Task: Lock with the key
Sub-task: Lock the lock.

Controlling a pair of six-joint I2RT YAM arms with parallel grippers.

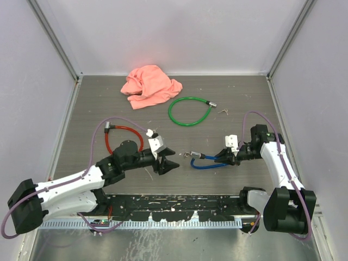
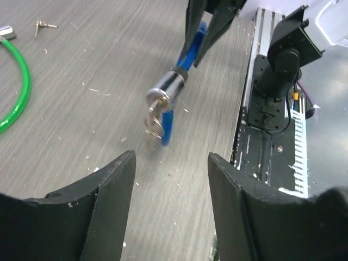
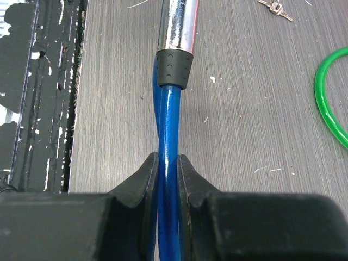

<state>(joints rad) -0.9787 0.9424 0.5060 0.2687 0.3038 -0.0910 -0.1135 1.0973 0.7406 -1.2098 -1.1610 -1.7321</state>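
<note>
A blue cable lock [image 1: 209, 161] is held up above the table's middle right, its chrome barrel [image 1: 194, 155] pointing left with a key and ring in its end [image 2: 154, 117]. My right gripper [image 1: 232, 155] is shut on the blue cable [image 3: 168, 136] just behind the barrel [image 3: 176, 24]. My left gripper [image 1: 169, 165] is open and empty, a short way left of the barrel's key end, which shows ahead of its fingers [image 2: 111, 187] in the left wrist view.
A green cable lock [image 1: 188, 111] lies behind the middle, with loose keys [image 1: 224, 111] to its right. A red cable lock [image 1: 122, 136] lies left under my left arm. A pink cloth [image 1: 149, 86] sits at the back. A black rail [image 1: 179, 204] runs along the near edge.
</note>
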